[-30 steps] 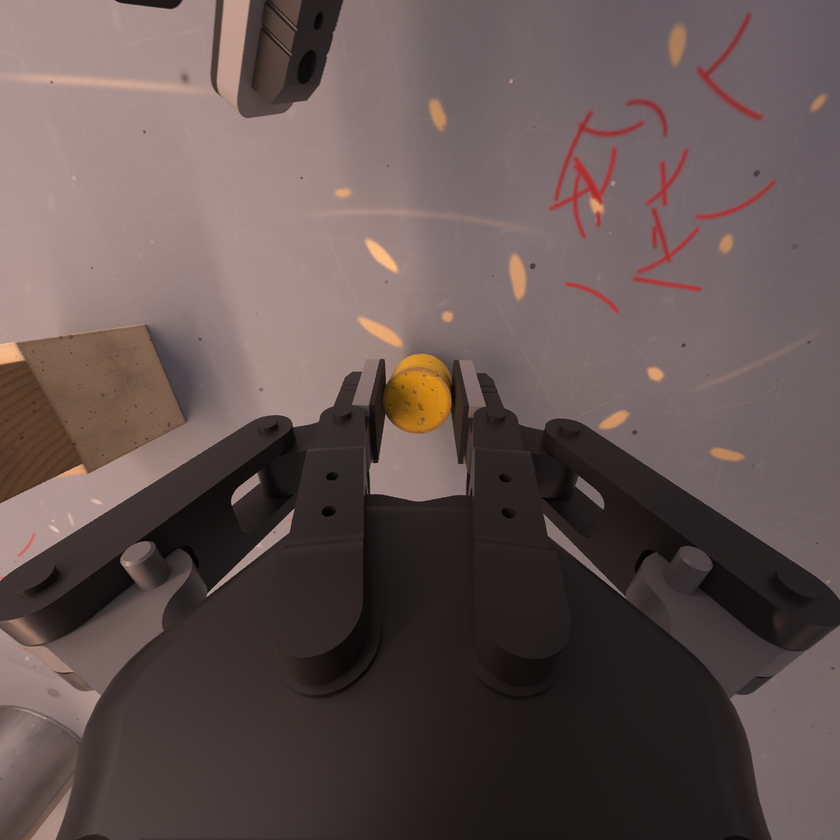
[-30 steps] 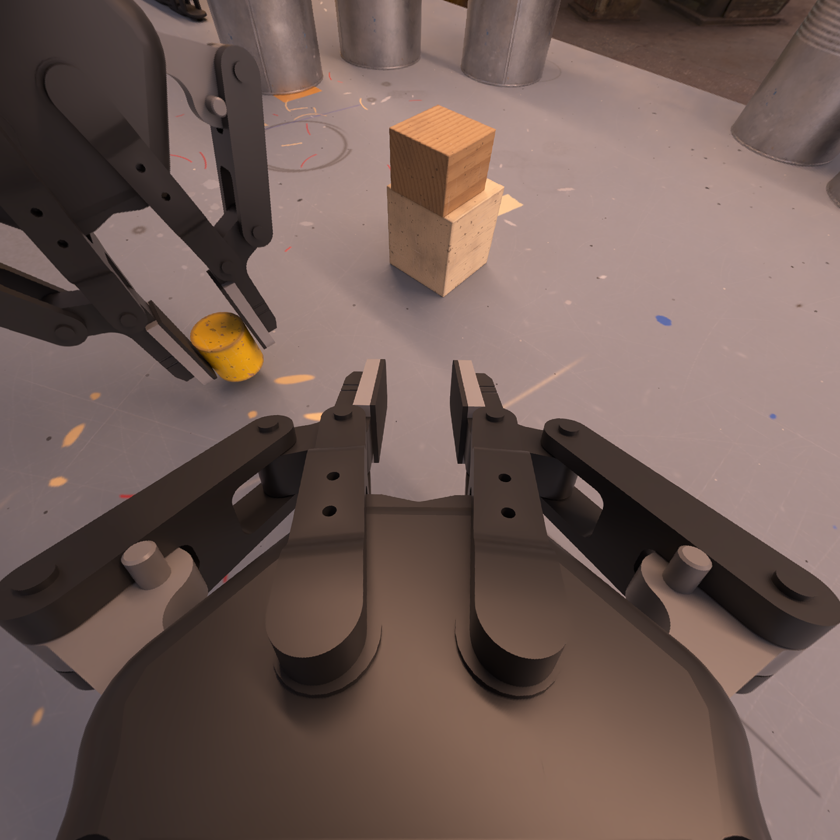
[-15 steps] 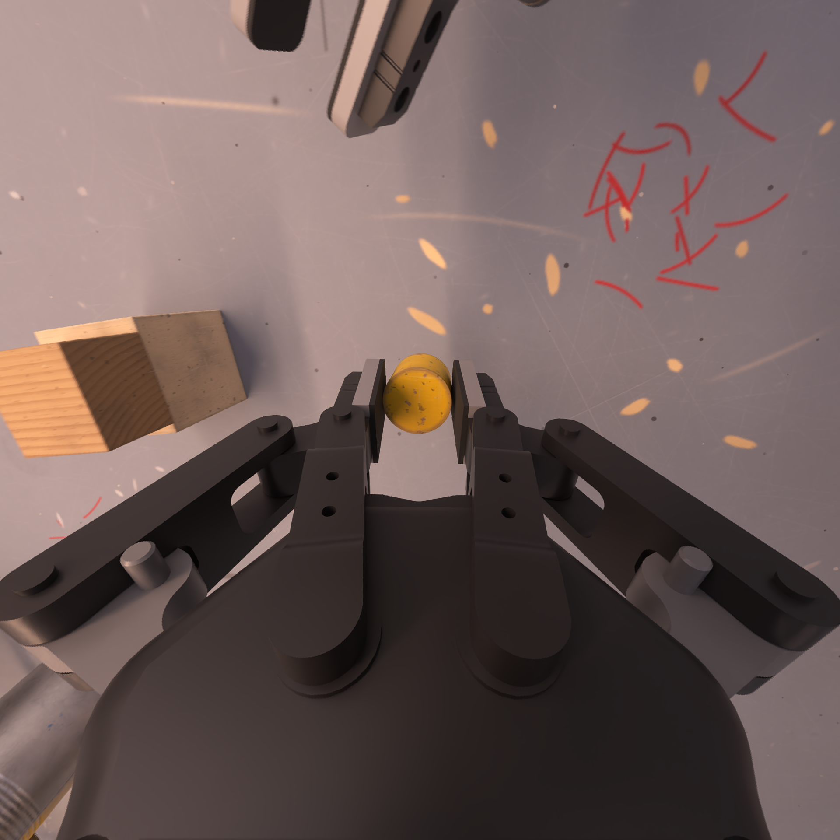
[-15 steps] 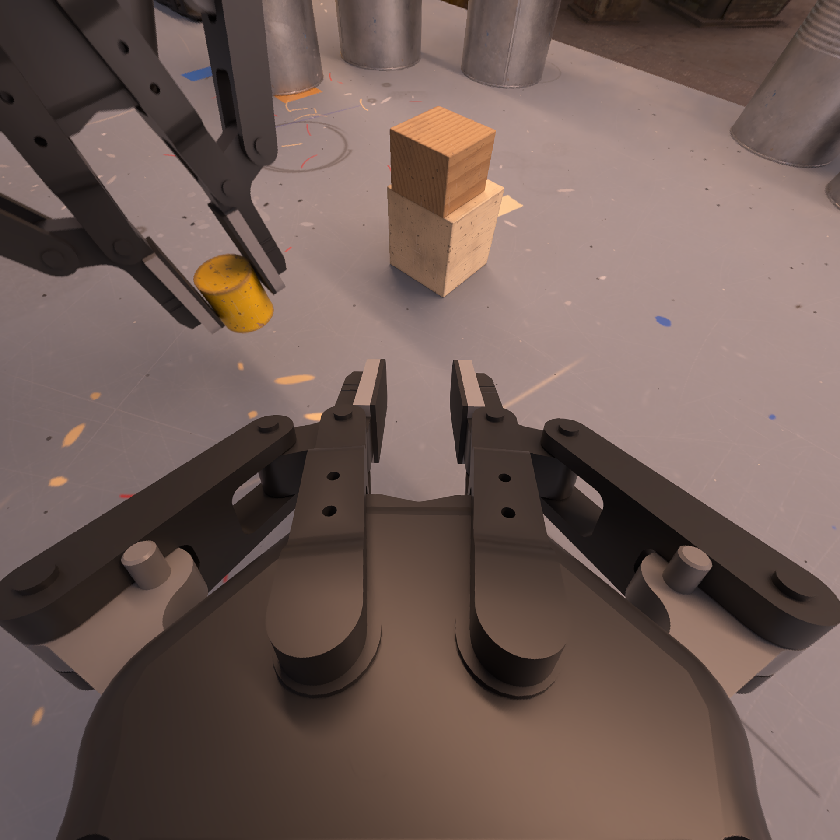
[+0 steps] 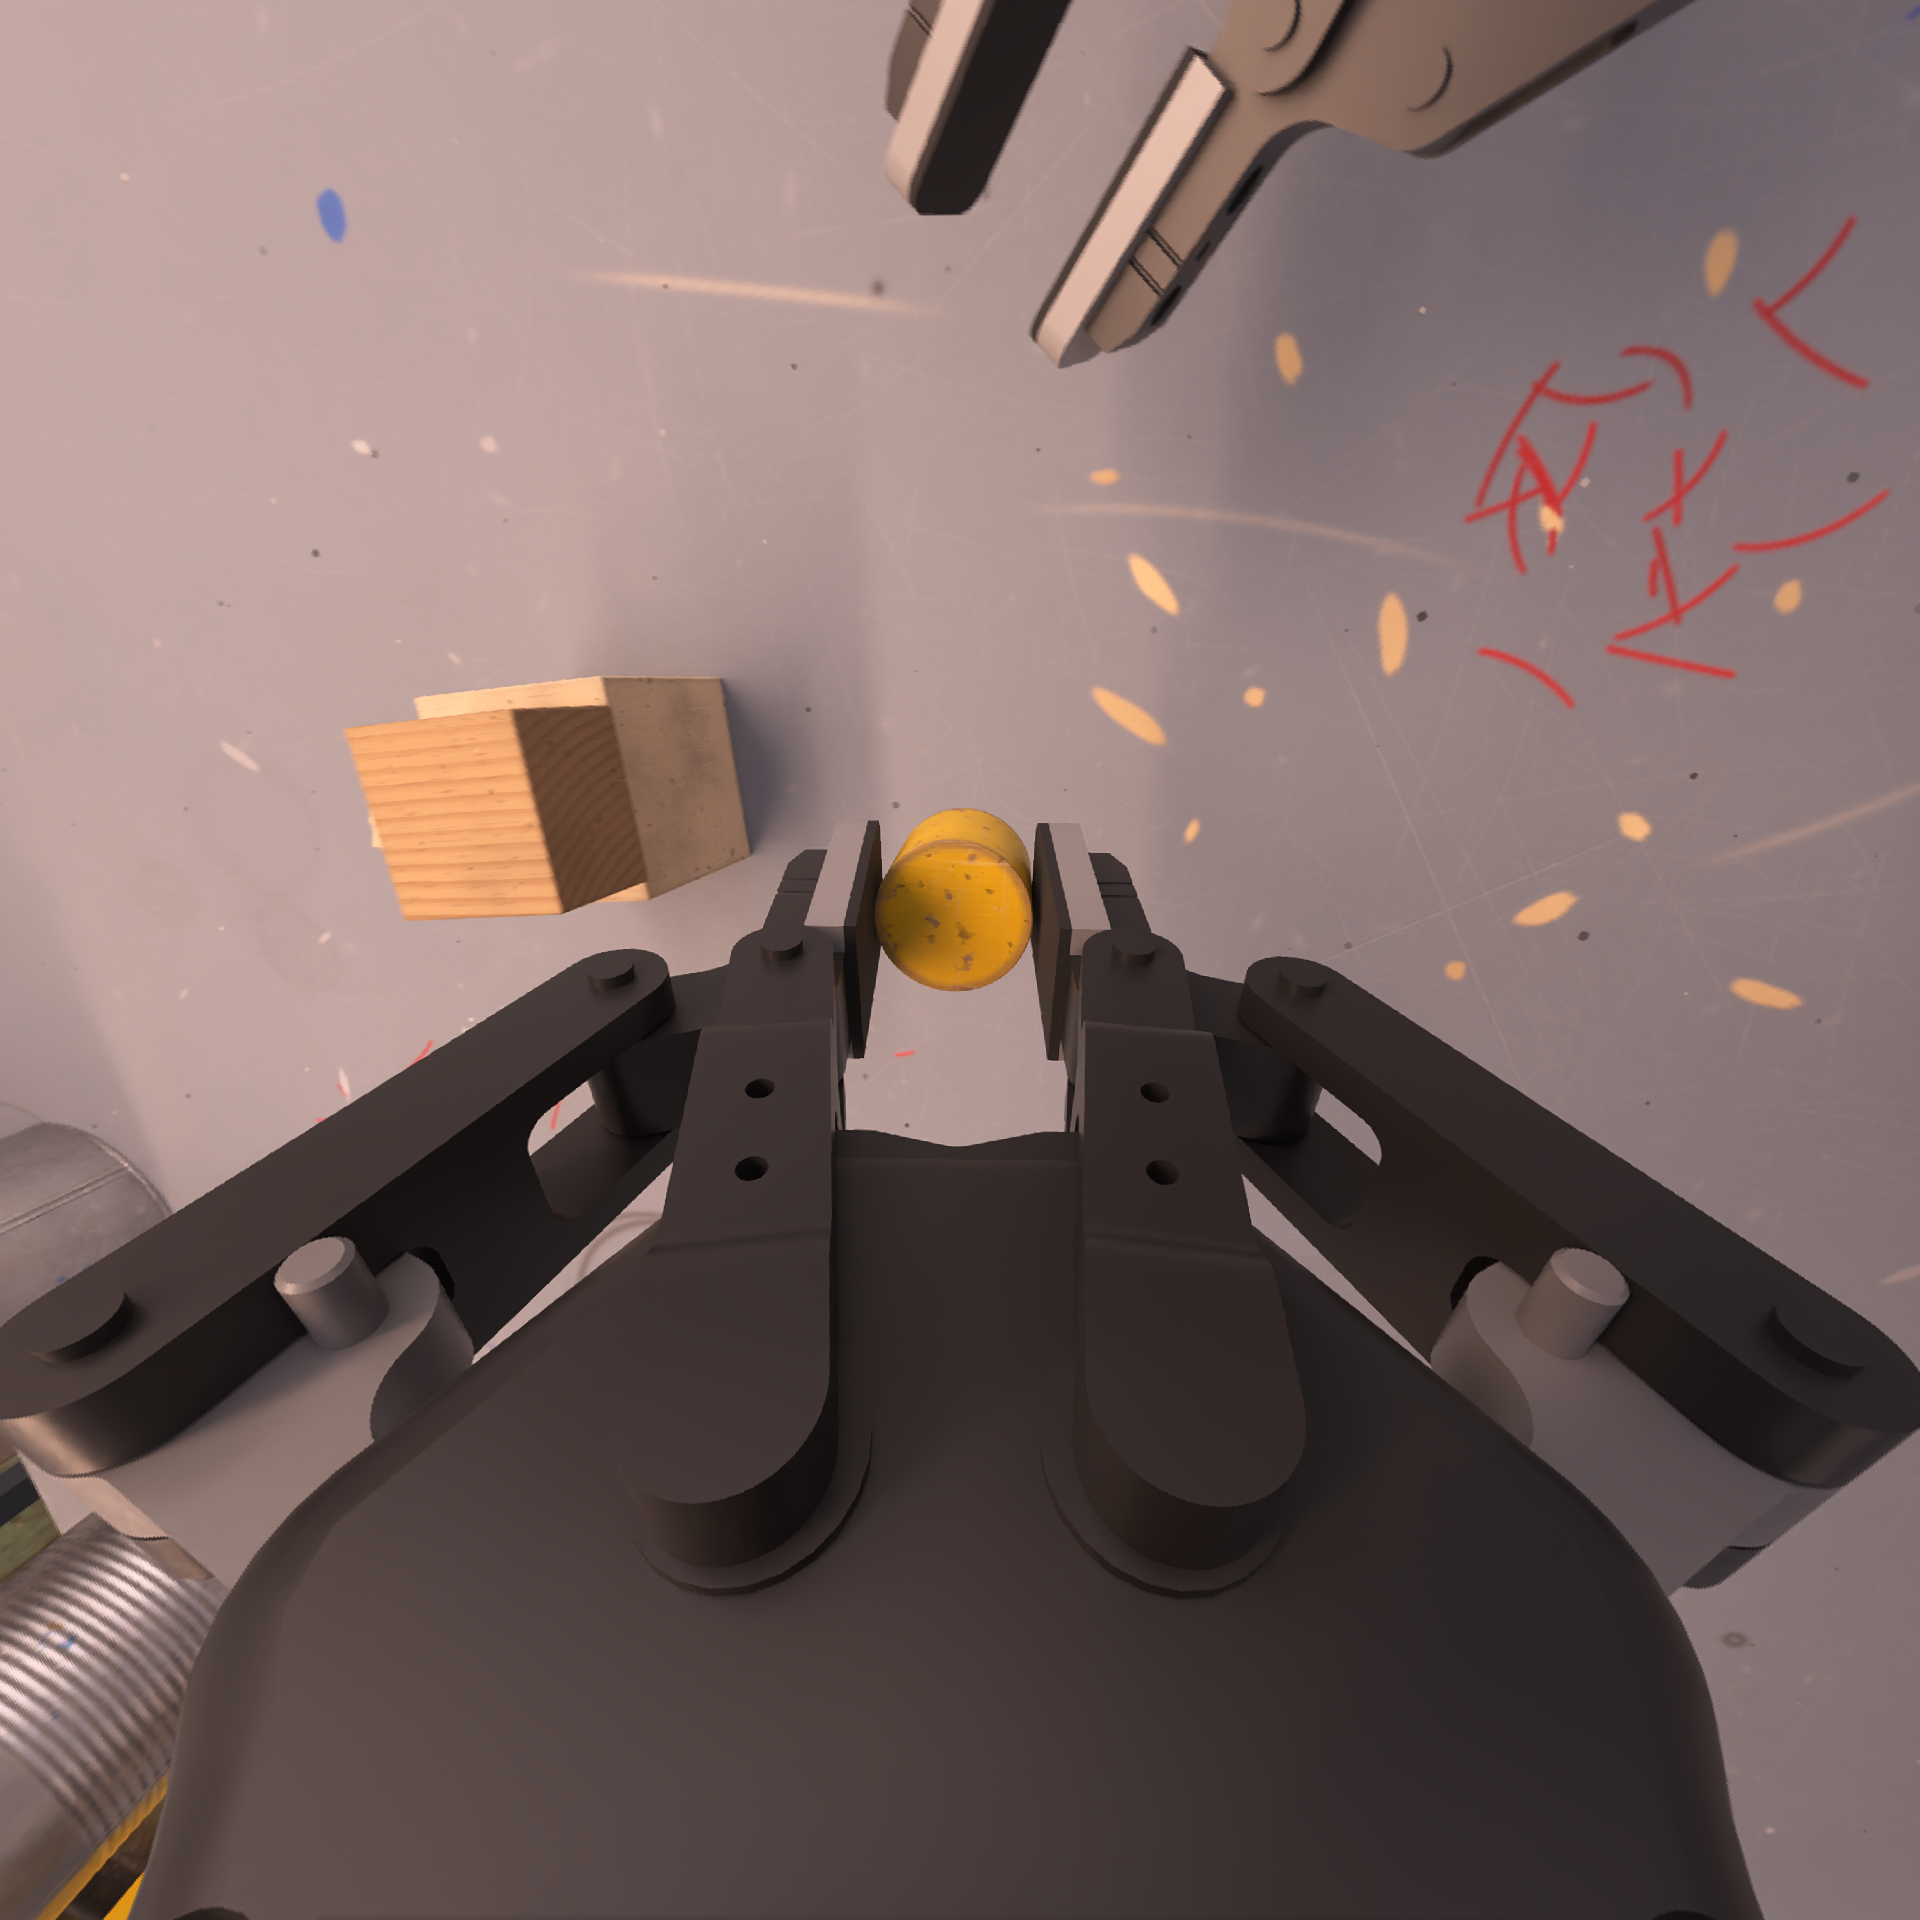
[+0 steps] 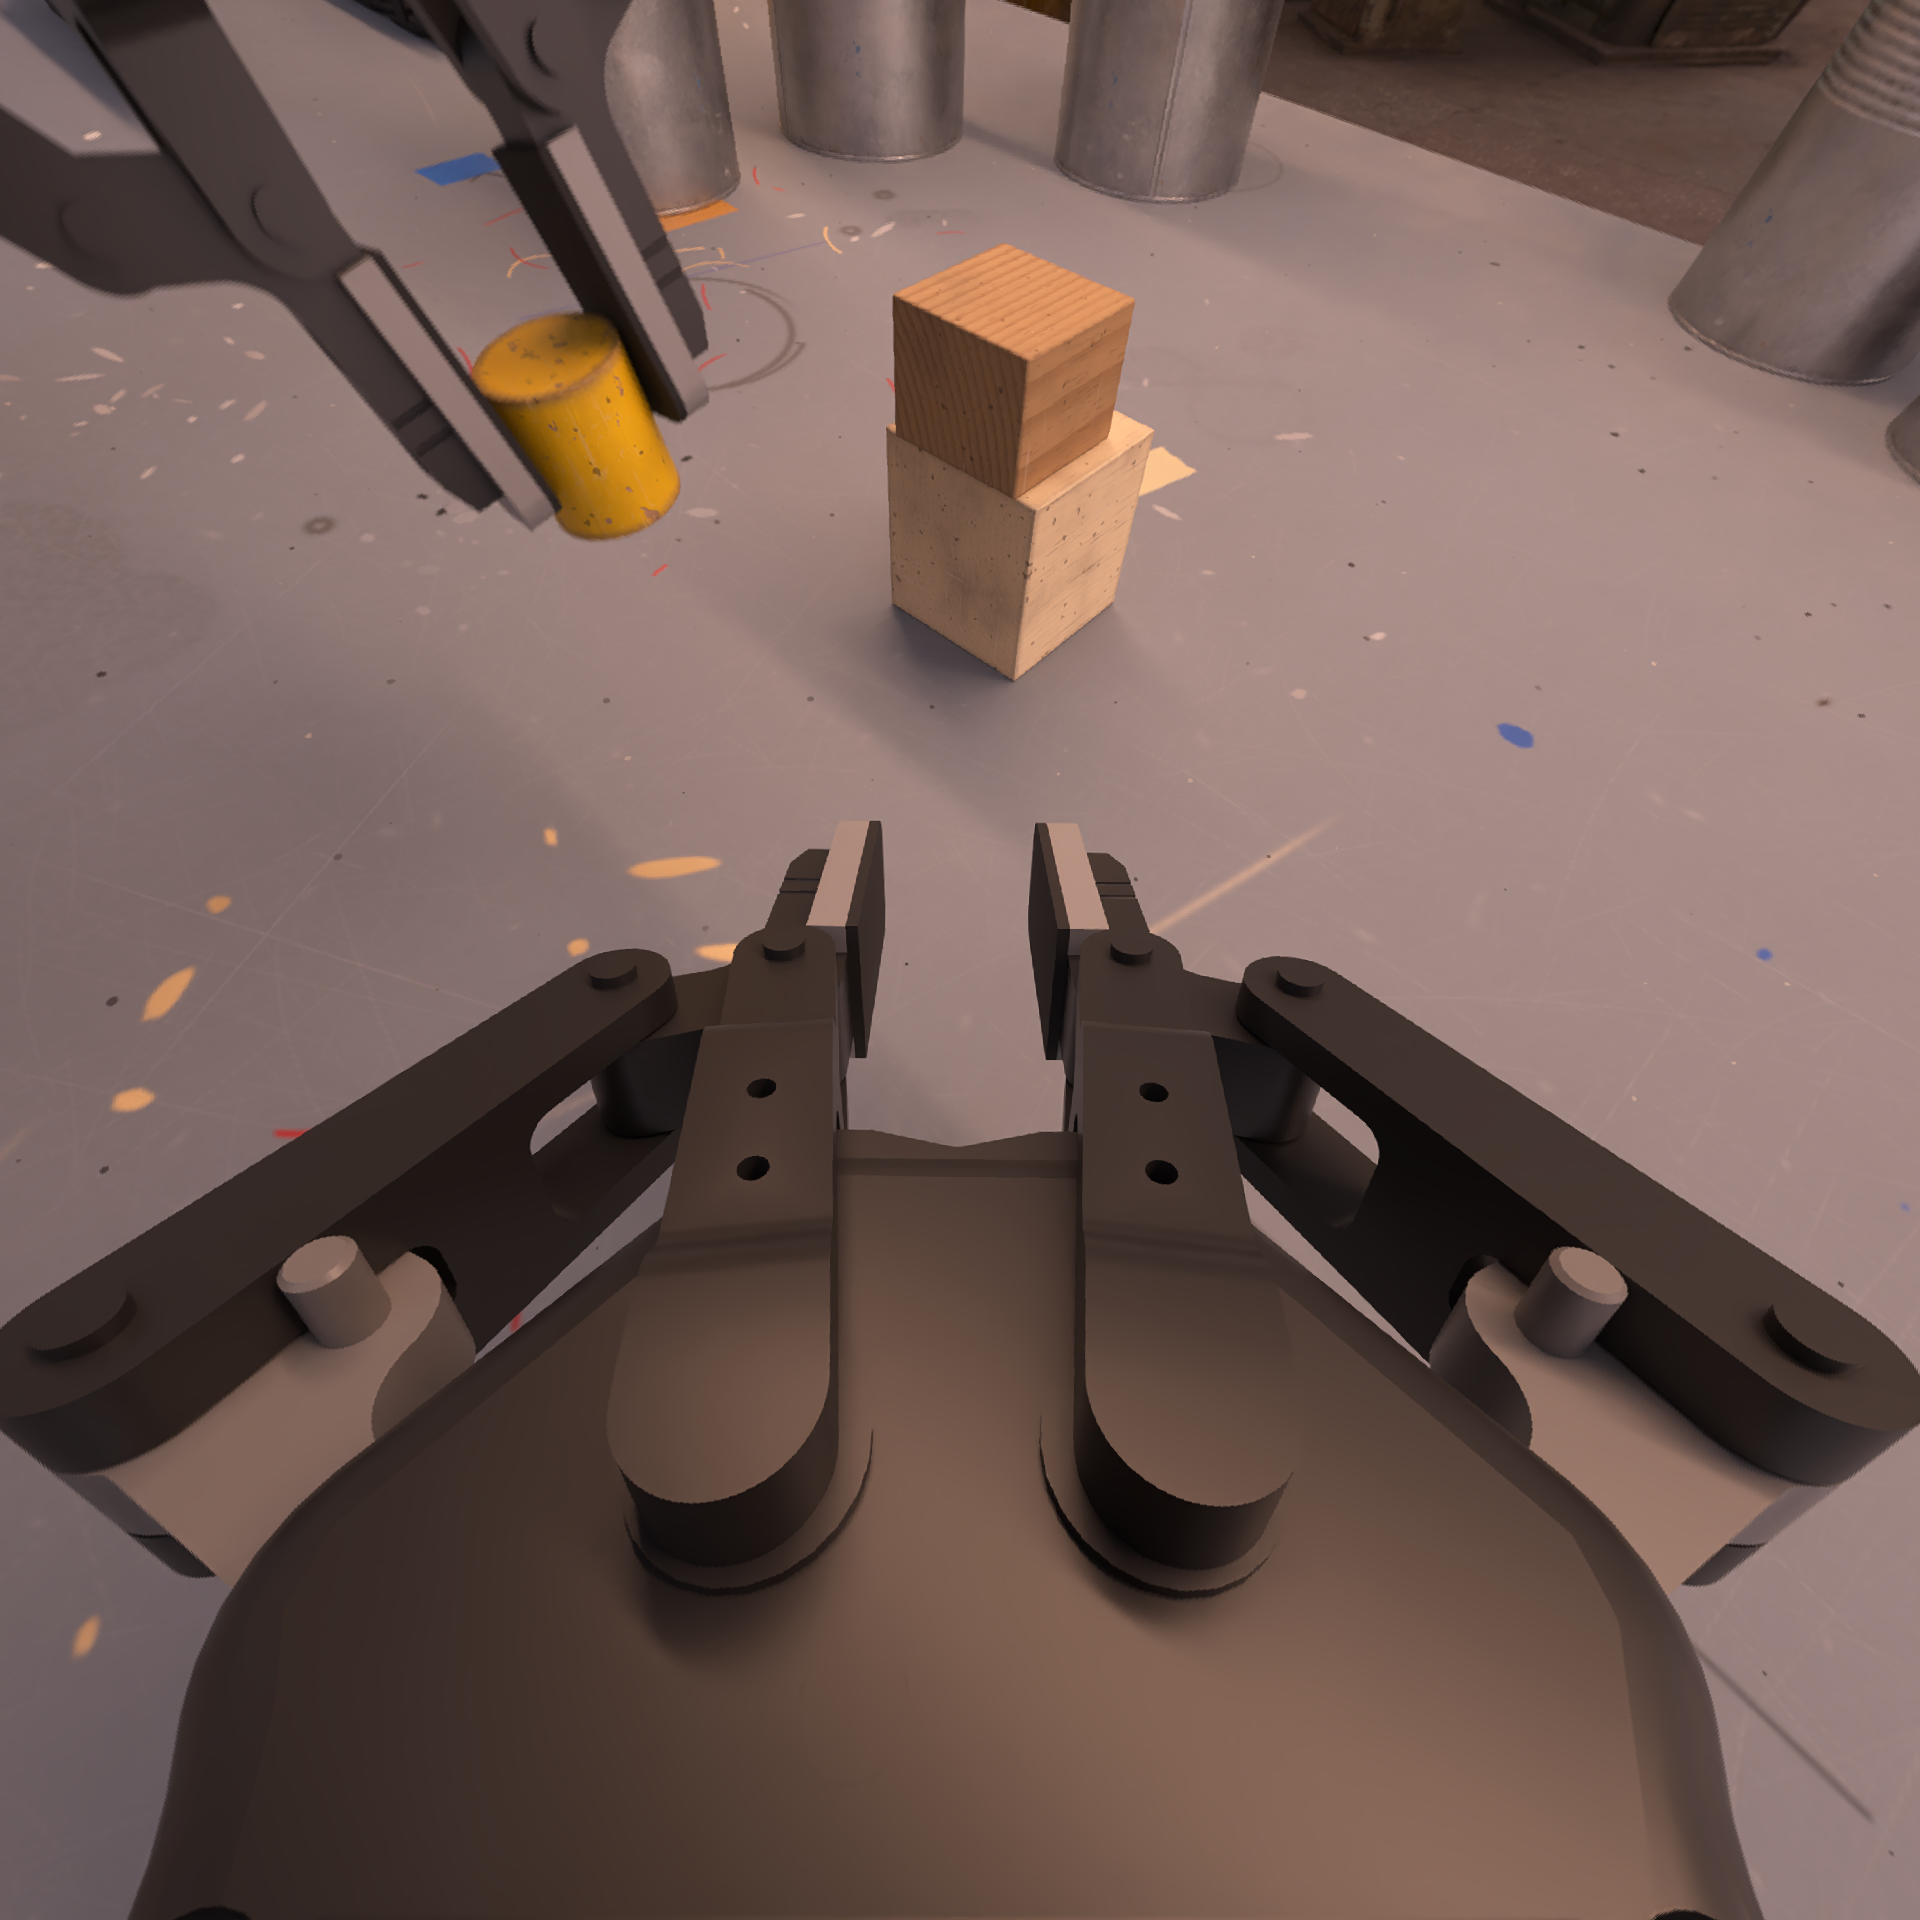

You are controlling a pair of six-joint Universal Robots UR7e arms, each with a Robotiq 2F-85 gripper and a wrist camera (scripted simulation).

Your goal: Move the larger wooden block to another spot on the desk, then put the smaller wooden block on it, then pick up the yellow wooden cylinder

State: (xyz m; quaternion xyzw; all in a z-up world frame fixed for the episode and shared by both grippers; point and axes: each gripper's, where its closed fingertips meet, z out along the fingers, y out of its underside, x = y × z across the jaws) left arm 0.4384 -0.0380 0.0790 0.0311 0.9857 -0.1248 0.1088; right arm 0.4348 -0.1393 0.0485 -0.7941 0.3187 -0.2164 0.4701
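Note:
My left gripper (image 5: 956, 873) is shut on the yellow wooden cylinder (image 5: 954, 914) and holds it above the grey desk. In the right wrist view this gripper (image 6: 603, 457) hangs at upper left with the cylinder (image 6: 582, 436) tilted between its fingers. The smaller, darker wooden block (image 6: 1008, 364) sits on the larger pale block (image 6: 1008, 561) in mid-desk; both also show in the left wrist view, the smaller (image 5: 468, 810) and the larger (image 5: 681, 790). My right gripper (image 6: 956, 862) is open and empty, in front of the stack. It also shows at the top of the left wrist view (image 5: 997, 281).
Several metal cans stand along the desk's far side (image 6: 862, 83), (image 6: 1164, 104) and at the right (image 6: 1808, 239). A ribbed metal can (image 5: 73, 1662) is at lower left of the left wrist view. Red scribbles (image 5: 1662, 499) and paint flecks mark the desk.
My left gripper has risen with the yellow cylinder, lifting it off the desk. The right gripper and the stacked blocks have not moved.

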